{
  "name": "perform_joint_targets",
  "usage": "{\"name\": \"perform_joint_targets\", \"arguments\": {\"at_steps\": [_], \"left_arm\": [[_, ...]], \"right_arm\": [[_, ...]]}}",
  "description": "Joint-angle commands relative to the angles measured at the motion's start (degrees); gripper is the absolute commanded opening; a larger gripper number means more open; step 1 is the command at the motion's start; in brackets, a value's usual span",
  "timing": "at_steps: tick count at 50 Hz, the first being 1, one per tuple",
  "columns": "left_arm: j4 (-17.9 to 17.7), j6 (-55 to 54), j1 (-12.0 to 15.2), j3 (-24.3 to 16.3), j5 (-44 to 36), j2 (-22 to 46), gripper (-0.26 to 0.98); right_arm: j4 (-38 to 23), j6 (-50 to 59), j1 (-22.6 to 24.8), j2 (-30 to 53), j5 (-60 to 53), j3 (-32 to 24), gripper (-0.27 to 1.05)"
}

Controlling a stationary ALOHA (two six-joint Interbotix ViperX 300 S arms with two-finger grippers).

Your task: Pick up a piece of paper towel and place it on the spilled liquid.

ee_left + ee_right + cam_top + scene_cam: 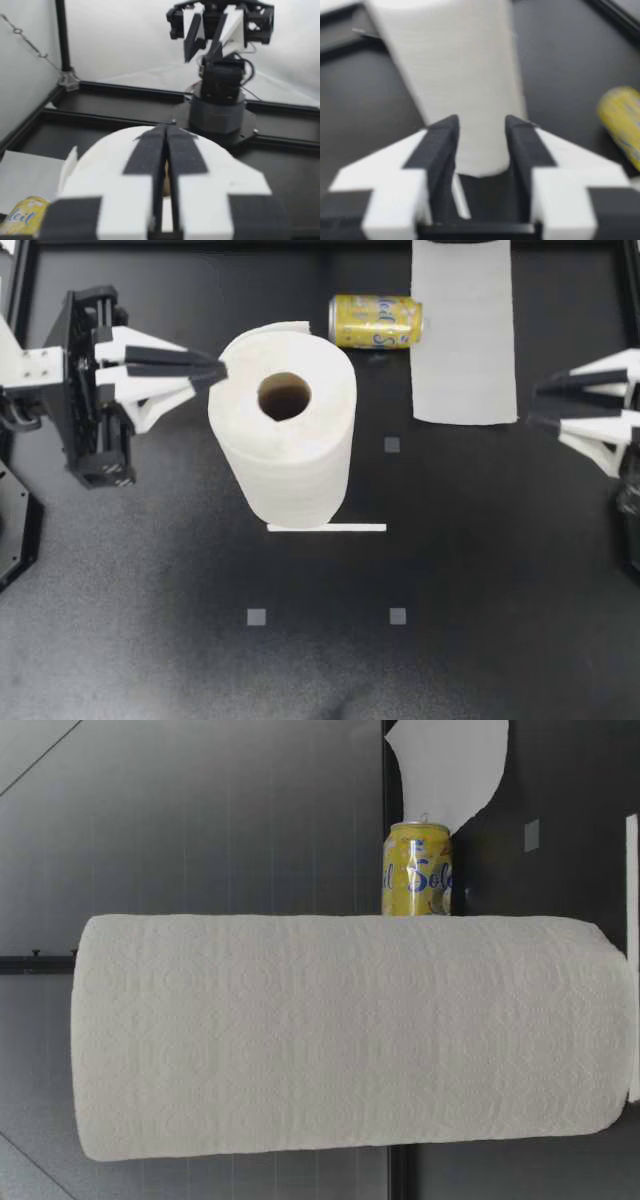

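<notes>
Top view: paper towel roll (300, 460) stands upright mid-table. L gripper (218, 370) is at the roll's upper rim, fingers pressed together. Can't tell if any paper is pinched. R gripper (535, 405) is well apart from the roll, fingers spread, holding nothing. Yellow can (376, 321) lies on its side just beyond the roll. A flat paper towel sheet (465, 340) lies on the can's far side from the roll. White strip (326, 528) lies at the roll's base. Can't make out any spill.

Low view: the roll (350, 1035) fills most of the view, w/ the can (417, 870) behind it and the sheet (450, 765) farther back.

L wrist view: L gripper (165, 131) is closed over the roll's top (100, 160). R gripper (202, 52) is far beyond the roll.

R wrist view: R gripper (481, 125) is spread, w/ the roll (455, 65) ahead and the can (620, 120) beside the roll.
</notes>
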Motion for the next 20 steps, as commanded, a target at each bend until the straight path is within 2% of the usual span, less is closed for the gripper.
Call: {"name": "perform_joint_targets", "arguments": {"at_steps": [1, 6, 20], "left_arm": [[0.26, 0.09, -0.97, -0.70, 0.35, -1.41, 0.10], [0.79, 0.35, -1.67, -0.70, 2.20, -2.72, 0.10], [0.79, 0.26, -2.37, -0.44, 7.38, -6.50, 0.10]], "right_arm": [[-0.18, -0.53, 0.53, -0.53, -4.92, -1.32, 0.36], [-0.35, -0.70, 0.53, -2.46, -9.49, -1.23, 0.29], [-0.26, -0.62, 0.44, -5.10, -12.48, -0.70, 0.20]]}}
